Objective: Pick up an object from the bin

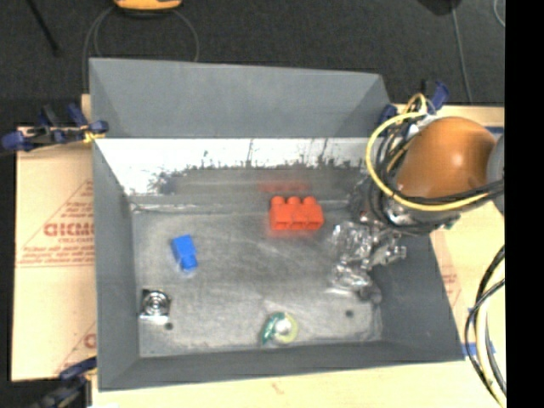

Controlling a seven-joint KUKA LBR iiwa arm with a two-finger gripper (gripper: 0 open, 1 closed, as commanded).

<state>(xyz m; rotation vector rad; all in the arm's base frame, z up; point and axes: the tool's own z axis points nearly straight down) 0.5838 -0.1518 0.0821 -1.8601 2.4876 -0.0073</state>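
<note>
My gripper (360, 266) reaches down at the right side of the bin, its metal fingers low over the floor near the right wall. Whether anything sits between them I cannot make out. The nearest loose thing is an orange-red toy brick (296, 213) with three studs, lying toward the back middle, to the left of the gripper and apart from it. A small round green-and-white thing (278, 329) lies near the front wall, left of and below the gripper.
A small blue block (184, 253) lies left of centre. A little shiny metal piece (154, 305) sits in the front left corner. The arm's orange cover and yellow cables hang over the bin's right rim.
</note>
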